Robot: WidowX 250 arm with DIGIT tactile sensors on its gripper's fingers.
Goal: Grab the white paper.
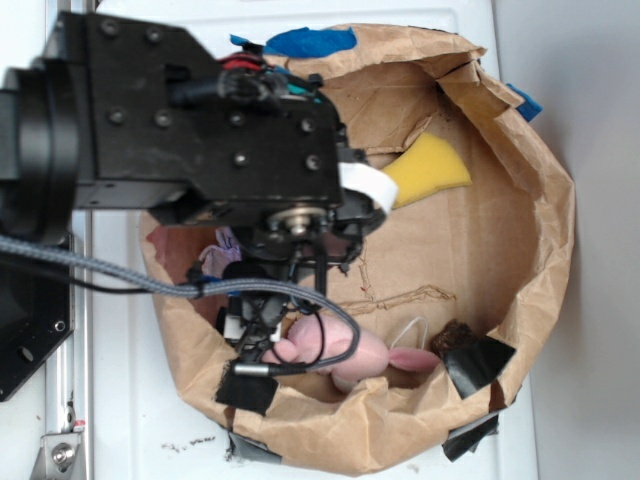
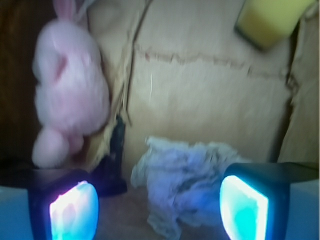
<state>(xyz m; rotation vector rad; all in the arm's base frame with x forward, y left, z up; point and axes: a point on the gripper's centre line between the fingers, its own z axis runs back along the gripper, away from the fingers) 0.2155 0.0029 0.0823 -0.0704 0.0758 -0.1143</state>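
The white paper (image 2: 185,180) is a crumpled, wrinkled wad lying on the brown paper floor of the bag. In the wrist view it sits between my two fingers, closer to the right pad (image 2: 244,207) than to the left pad (image 2: 74,210). My gripper (image 2: 160,207) is open and holds nothing. In the exterior view the black arm covers most of the spot. Only a pale scrap of the paper (image 1: 218,255) shows beside the gripper (image 1: 245,275), low inside the bag.
A pink plush bunny (image 2: 70,95) lies left of the paper, also seen in the exterior view (image 1: 340,355). A yellow sponge (image 1: 428,168) lies further in. The brown paper bag wall (image 1: 545,230) rings everything, with black tape patches (image 1: 478,362).
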